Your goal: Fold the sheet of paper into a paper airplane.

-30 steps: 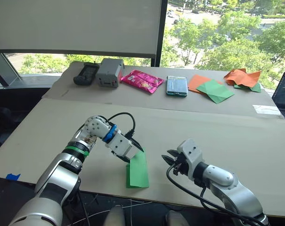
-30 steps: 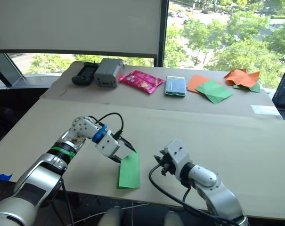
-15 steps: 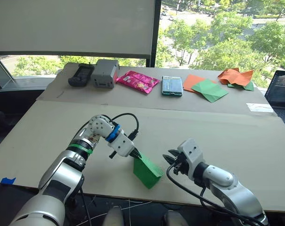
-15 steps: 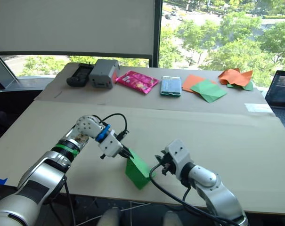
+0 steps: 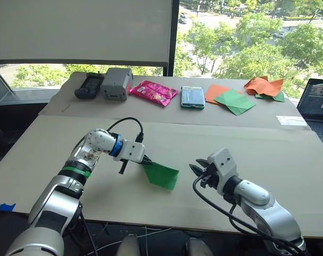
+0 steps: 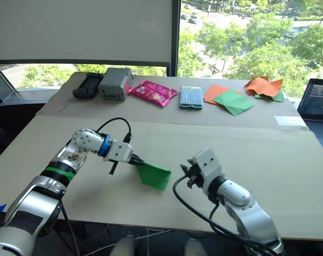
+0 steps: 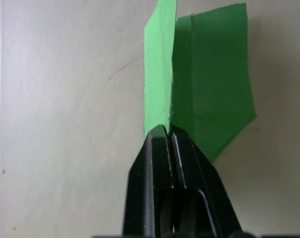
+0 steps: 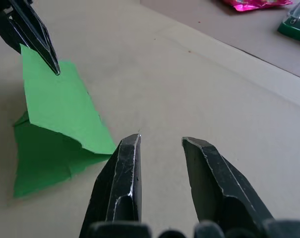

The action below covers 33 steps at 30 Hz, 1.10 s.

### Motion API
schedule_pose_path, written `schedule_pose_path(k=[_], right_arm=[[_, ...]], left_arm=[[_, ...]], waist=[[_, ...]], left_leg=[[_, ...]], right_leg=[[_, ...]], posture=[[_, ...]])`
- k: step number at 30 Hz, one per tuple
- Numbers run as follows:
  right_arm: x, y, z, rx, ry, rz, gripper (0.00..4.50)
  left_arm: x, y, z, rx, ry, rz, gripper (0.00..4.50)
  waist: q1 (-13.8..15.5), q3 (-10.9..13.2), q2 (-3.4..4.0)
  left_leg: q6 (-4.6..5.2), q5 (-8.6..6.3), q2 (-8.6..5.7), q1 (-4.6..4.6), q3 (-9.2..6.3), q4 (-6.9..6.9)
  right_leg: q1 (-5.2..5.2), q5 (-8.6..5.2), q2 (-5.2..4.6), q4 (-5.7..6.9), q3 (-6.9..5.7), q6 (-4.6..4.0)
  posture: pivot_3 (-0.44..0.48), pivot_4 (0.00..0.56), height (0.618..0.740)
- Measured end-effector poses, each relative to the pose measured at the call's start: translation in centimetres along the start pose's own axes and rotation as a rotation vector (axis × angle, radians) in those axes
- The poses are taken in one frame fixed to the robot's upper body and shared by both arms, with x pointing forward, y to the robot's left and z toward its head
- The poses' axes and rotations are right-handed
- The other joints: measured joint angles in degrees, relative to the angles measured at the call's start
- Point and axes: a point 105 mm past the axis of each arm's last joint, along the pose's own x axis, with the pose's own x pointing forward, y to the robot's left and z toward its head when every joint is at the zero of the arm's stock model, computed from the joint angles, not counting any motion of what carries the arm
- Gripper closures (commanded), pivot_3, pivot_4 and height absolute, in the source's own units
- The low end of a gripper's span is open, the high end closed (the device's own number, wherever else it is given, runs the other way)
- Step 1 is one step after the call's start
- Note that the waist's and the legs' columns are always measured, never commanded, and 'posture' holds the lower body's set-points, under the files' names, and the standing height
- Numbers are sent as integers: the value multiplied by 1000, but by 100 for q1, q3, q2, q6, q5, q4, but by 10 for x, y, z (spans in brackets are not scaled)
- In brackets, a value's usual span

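The sheet of paper (image 5: 162,175) is bright green and folded over, with one flap raised off the tan table (image 5: 257,146). My left gripper (image 5: 145,161) is shut on the raised flap's edge; in the left wrist view its black fingertips (image 7: 157,133) pinch the paper (image 7: 209,89) where two layers meet. My right gripper (image 5: 197,167) hovers just right of the paper, open with nothing between its fingers (image 8: 125,163). The right wrist view has the paper (image 8: 55,104) to the left of that gripper's fingers, with the left gripper's tips (image 8: 53,67) on its upper corner.
Along the table's far side lie a black device (image 5: 87,85), a grey box (image 5: 116,83), a pink packet (image 5: 154,92), a green-edged case (image 5: 193,97), an orange sheet with a duller green square (image 5: 235,101), and an orange-and-green heap (image 5: 265,87). A laptop (image 5: 317,101) sits far right.
My left gripper has shut on the paper's corner and pulled it away from the near edge, swinging it rightward and farther onto the table. The right gripper stayed open.
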Motion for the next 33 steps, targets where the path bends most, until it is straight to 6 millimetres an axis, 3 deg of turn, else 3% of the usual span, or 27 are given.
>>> schedule_pose_path(k=[6,14,23,28,31,33], right_arm=[[0,4,9,-65,-21,79,2937],[5,9,6,-73,-9,153,2937],[4,16,9,-139,-14,249,2937],[10,21,13,-189,-36,287,2937],[12,26,10,-197,-32,309,2937],[13,27,10,-196,-34,314,2937]], left_arm=[[10,-14,-12,-103,74,116,4482],[8,-28,-1,-165,53,142,2031],[-51,-30,19,-426,-51,221,2031],[-73,-19,20,-621,-178,291,3579],[-73,-13,14,-680,-218,331,4474],[-64,-9,10,-720,-258,340,4474]], waist=[[37,-2,-1],[30,-10,2],[-12,-11,3],[-1,-10,1],[17,-12,0],[41,-12,-2]], left_leg=[[-2,-1,0,-2,0,-2],[-4,-2,1,-2,0,-4],[-5,-3,1,5,1,-8],[-5,-3,1,5,0,-8],[-5,-3,-1,4,1,-5],[-5,-2,-1,1,1,-4]], right_leg=[[-1,0,0,-3,-2,0],[-4,0,0,-2,-2,-1],[-6,0,-4,-4,-3,-1],[-6,0,-5,-6,-8,-1],[-5,0,-7,-8,-7,-1],[-5,0,-5,-7,-8,-1]], posture=[[0,150,720],[0,150,720],[0,150,720],[0,150,720],[0,150,720],[0,150,720]])
